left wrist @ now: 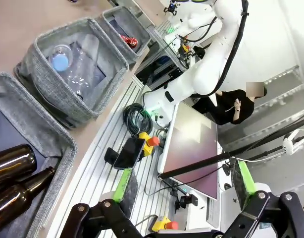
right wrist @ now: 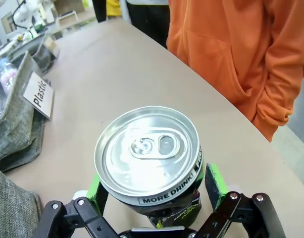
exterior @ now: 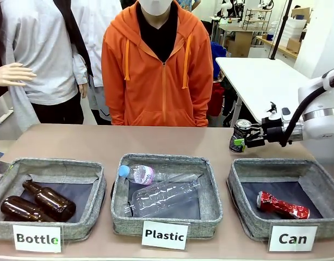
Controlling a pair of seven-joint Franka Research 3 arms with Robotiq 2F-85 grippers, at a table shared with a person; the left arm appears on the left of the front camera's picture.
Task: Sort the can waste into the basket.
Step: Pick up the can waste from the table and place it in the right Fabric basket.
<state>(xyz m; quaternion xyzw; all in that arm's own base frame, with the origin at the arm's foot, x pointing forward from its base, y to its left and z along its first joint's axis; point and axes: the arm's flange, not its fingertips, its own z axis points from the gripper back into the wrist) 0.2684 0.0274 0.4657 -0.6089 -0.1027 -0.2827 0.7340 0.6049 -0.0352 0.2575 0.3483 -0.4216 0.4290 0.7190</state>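
Front view: I see my right gripper (exterior: 246, 139) reaching in level from the right, fingers either side of the black can (exterior: 240, 135), upright behind the Can basket (exterior: 244, 175); right wrist view: pads not quite touching, silver top facing me; left wrist view: left gripper (left wrist: 184, 191) spread wide.

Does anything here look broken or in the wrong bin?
Nothing is misplaced. The red can in the "Can" basket is crushed and lies on its side. The black can stands on the table behind that basket, between the right gripper jaws.
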